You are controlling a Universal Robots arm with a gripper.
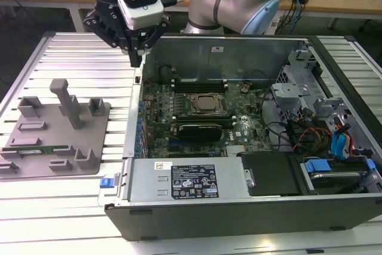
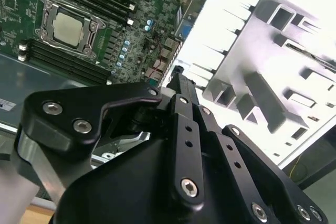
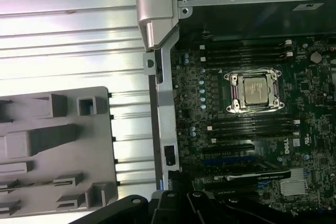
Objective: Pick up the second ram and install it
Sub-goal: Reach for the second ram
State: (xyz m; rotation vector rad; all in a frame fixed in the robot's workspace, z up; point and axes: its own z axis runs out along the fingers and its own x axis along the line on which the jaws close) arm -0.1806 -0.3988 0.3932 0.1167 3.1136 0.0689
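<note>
The second ram (image 1: 33, 147) is a thin green stick lying flat in a slot near the front of the grey fixture plate (image 1: 89, 162), at the exterior view's left. My gripper (image 1: 138, 58) hangs above the left wall of the open computer case (image 1: 136, 117), near its back corner and well away from the ram. Its black fingers (image 2: 181, 85) meet at the tips with nothing between them. On the motherboard, dark memory slots (image 1: 200, 86) run on either side of the processor socket (image 3: 255, 92).
Grey blocks and a tall post (image 1: 67, 101) stand up from the fixture plate. Inside the case lie a black card (image 1: 206, 129), a power supply (image 1: 185, 177), drive cages and loose cables (image 1: 322, 129). The ribbed metal table (image 1: 77, 58) surrounds both.
</note>
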